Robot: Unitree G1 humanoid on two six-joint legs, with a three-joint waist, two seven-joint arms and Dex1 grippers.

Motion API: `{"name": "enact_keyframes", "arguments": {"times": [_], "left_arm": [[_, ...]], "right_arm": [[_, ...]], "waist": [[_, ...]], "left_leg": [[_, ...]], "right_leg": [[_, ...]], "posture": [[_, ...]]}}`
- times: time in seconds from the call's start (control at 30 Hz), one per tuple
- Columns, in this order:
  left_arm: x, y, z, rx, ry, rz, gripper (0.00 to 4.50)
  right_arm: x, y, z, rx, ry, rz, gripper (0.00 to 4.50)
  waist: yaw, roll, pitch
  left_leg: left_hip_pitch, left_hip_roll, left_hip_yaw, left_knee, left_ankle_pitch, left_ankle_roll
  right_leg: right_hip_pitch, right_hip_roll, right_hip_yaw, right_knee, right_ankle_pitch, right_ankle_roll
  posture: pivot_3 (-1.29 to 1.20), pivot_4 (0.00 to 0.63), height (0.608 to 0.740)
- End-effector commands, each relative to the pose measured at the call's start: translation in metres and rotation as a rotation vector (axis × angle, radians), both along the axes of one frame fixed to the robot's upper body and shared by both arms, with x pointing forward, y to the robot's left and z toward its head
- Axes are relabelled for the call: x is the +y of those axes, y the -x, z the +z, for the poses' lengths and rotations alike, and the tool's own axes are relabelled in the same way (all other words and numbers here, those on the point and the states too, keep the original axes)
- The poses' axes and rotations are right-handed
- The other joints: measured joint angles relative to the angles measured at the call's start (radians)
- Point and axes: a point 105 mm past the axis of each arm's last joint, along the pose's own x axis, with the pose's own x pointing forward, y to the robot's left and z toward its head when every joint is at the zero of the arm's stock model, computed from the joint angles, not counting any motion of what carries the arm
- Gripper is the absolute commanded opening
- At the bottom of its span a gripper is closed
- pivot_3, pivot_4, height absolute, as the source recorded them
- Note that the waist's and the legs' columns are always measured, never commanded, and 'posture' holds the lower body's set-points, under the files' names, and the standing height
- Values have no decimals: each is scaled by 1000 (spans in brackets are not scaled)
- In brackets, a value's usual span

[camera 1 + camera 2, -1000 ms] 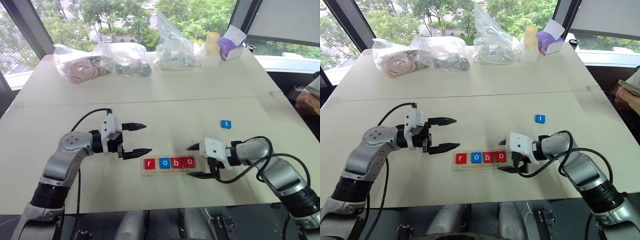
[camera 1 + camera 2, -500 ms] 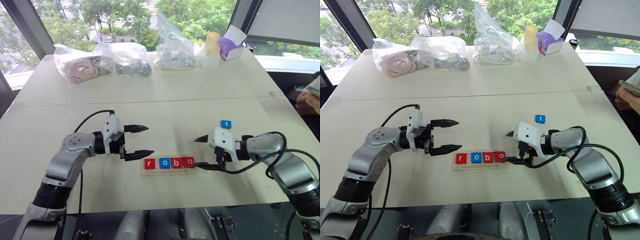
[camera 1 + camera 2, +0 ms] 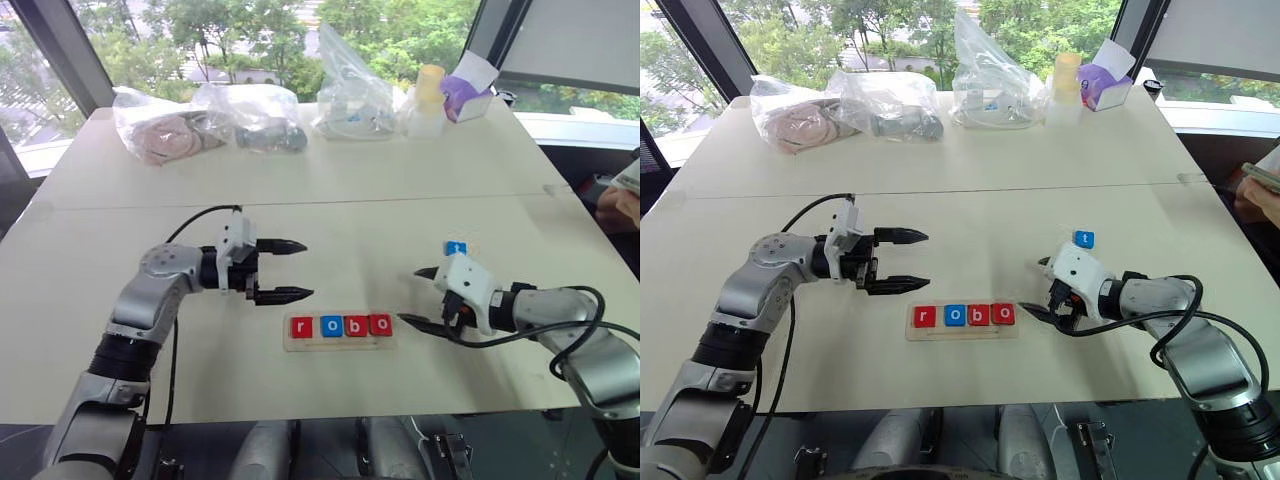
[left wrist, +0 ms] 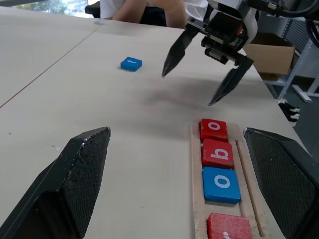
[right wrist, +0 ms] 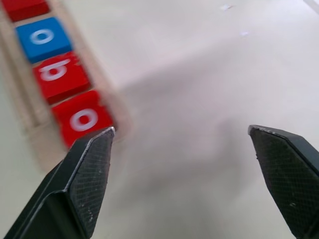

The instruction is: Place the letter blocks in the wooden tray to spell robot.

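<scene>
So from my seat the wooden tray (image 3: 339, 329) sits near the front edge of the table (image 3: 330, 215), and I'll place everything off that. It holds four letter blocks in a row: a red r (image 3: 301, 327) at the left end, then a blue o (image 3: 331, 326), a red b (image 3: 356, 325) and a red o (image 3: 380, 323), with a bit of bare groove between the r and the blue o. The fifth one, the blue t block (image 3: 455, 248), is lying flat on the table behind and to the right of the tray, well apart from it. My left gripper (image 3: 296, 270) hangs just behind the tray's left end, pointing rightward, fingers spread wide with nothing between them. My right gripper (image 3: 418, 296) is just off the tray's right end, pointing back toward it, also spread wide and empty; its lower fingertip sits close to the tray's end, can't tell if it touches. The t block is just behind that gripper's white housing. Way behind the tray along the far edge there are some clear plastic bags (image 3: 254, 117), a yellow-capped bottle (image 3: 425, 98) and a purple-and-white carton (image 3: 465, 92).
</scene>
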Motion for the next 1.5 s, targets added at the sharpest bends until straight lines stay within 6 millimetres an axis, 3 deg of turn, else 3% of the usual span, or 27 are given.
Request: {"name": "enact_keyframes", "arguments": {"times": [0.03, 0.2, 0.4, 1.03, 1.5], "left_arm": [[-2, 2, 10, -64, 12, 1, 4500], [3, 3, 13, -89, 11, 33, 4500], [7, 8, 11, -86, 8, 61, 4500], [8, 15, 9, -75, 16, 98, 4500], [9, 15, 8, -75, 15, 109, 4500]], "right_arm": [[-7, -9, 13, -112, 5, -59, 4434], [3, -12, 10, -156, -8, -84, 4434], [17, 3, 0, -113, 1, -20, 4434], [11, 18, -4, -51, 51, 18, 4434], [19, 21, -8, -28, 36, 53, 4434]], "waist": [[2, 0, 0], [3, 0, 0], [4, 0, 0], [5, 0, 0], [5, 0, 0]], "left_leg": [[0, 0, 0, 0, 0, 0], [0, 0, 0, 0, 0, 0], [0, 0, 0, 0, 0, 0], [0, 0, 0, 0, 0, 0], [0, 0, 0, 0, 0, 0]], "right_leg": [[0, 0, 0, 0, 0, 0], [0, 0, 0, 0, 0, 0], [0, 0, 0, 0, 0, 0], [0, 1, 0, 0, 0, 0], [0, 1, 0, 0, 0, 0]], "posture": [[0, 150, 740], [0, 150, 740], [0, 150, 740], [0, 150, 740], [0, 150, 740]]}}
